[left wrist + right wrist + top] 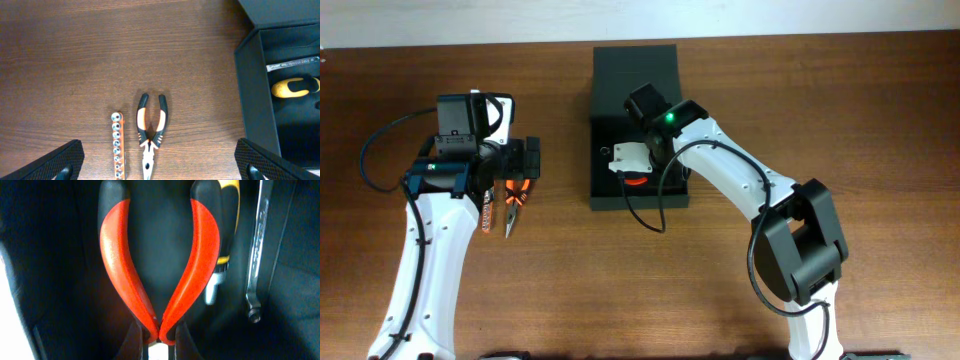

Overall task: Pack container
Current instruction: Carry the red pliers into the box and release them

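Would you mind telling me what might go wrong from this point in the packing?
The red-handled pliers at the right gripper sit close to the screwdriver and wrench inside the container; they may snag. The left gripper, jaws wide, hovers over orange pliers lying beside a socket rail, which it could nudge.

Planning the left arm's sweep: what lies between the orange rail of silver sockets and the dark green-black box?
Orange-and-black-handled pliers, then bare brown wooden table, shown in the left wrist view.
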